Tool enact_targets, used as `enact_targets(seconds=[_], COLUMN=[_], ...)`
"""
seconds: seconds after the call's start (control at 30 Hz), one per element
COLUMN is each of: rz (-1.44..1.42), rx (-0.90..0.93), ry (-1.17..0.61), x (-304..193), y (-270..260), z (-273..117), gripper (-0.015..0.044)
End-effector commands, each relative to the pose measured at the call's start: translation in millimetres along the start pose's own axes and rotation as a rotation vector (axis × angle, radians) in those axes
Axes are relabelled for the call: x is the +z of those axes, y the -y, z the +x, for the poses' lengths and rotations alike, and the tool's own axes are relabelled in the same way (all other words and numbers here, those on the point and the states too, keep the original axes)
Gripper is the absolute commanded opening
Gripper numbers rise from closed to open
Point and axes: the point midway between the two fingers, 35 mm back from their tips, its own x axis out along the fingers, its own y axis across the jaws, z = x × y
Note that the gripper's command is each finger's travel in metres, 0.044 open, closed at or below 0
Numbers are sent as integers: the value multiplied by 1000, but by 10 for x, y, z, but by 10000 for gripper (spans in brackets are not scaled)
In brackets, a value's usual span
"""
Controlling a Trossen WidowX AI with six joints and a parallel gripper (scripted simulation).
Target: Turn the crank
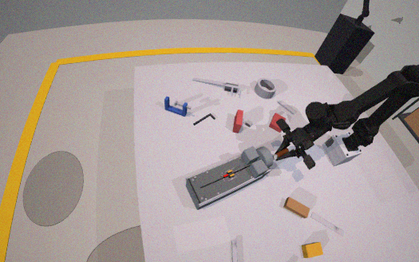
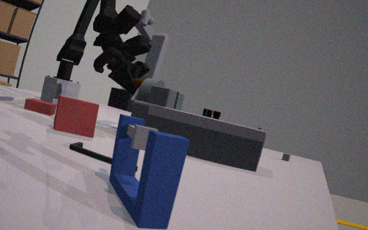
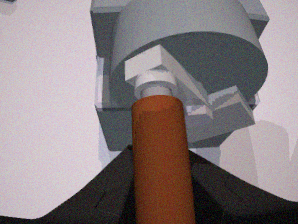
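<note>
The grey machine lies on the table. Its red pointer sits in the dark slot, close to the two brass zero marks but slightly off their line, towards the end away from the crank. One brass mark is above the slot and the other brass mark below it. The light grey crank arm stands in front of the round housing and carries the orange-brown handle. My gripper is shut on this handle, one finger on each side.
A red block, another red block and a blue bracket stand beyond the machine. A grey ring and calipers lie further back. An orange-brown block and a yellow block are on the near side.
</note>
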Motion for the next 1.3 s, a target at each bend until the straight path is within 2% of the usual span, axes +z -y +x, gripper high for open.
enact_targets(seconds=[0.0, 1.27], rz=[-1, -1], rx=[15, 15], ry=[-11, -12], x=[-41, -310], y=[-75, -55], z=[42, 312], gripper=[0, 0])
